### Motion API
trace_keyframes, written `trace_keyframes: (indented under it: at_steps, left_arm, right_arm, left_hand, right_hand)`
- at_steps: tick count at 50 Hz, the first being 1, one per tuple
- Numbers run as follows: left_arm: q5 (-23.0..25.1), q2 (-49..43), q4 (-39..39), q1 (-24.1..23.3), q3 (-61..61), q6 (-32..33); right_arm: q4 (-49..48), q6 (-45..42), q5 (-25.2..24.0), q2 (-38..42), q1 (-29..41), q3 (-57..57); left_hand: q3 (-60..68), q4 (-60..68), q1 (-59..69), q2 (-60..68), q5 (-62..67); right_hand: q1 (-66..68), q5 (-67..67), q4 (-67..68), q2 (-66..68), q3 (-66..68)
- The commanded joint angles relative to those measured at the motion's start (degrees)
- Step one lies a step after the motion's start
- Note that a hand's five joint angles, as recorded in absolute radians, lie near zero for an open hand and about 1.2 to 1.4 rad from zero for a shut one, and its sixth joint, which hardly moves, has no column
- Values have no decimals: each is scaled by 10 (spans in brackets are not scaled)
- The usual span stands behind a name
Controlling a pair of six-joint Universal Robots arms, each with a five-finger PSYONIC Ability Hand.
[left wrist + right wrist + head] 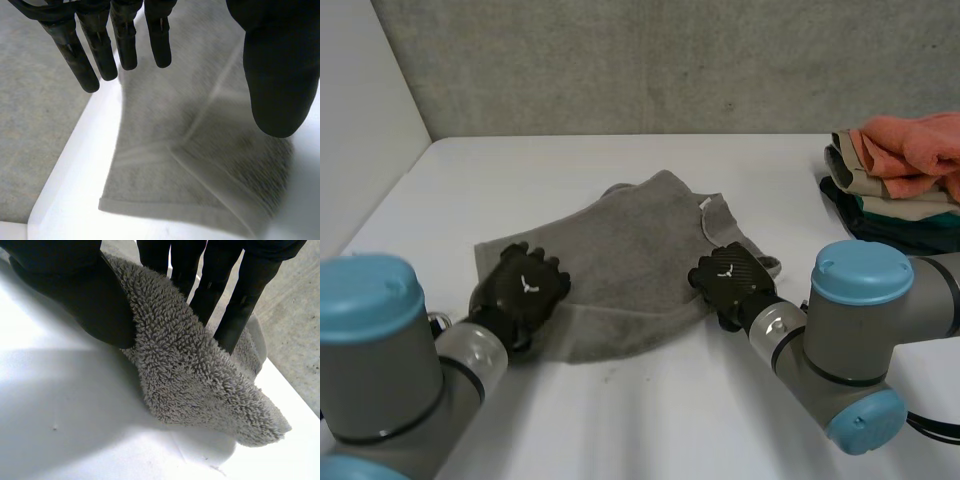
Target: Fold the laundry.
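Towel, centre of frame: plain mid-grey, looped pile, no print. Tabletop: white, unpatterned. Left hand and right hand: black, a small white mark on each back. Left arm, right arm: grey, light-blue caps. Stack of cloths, right edge: salmon-pink on top, beige below, dark teal lowest. Wall, upper frame: mottled grey

A fold of grey looped towel is pinched in the right hand, with the thumb pressed to one face and the straight black fingers to the other. The gripped fold is held up from the white table; a grey surface is seen beyond the table's edge
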Motion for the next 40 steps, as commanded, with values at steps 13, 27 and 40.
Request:
trace_keyframes:
  at_steps: [13, 27, 40]
  left_arm:
    - [-4, -212, -190, 17, 267, -220]
    - [-37, -247, -168, 24, 279, -214]
    - [-38, -173, -155, 11, 259, -218]
  right_arm:
    - [-1, -1, 0, -17, 0, 19]
    - [0, -1, 1, -17, -1, 20]
    - [-1, 2, 5, -31, 0, 17]
  left_hand:
    - [115, 120, 99, 115, 123]
    - [214, 219, 198, 214, 222]
    - [585, 591, 570, 586, 594]
  right_hand:
    - [152, 121, 114, 127, 120]
    - [152, 121, 114, 127, 120]
    - [152, 121, 114, 127, 120]
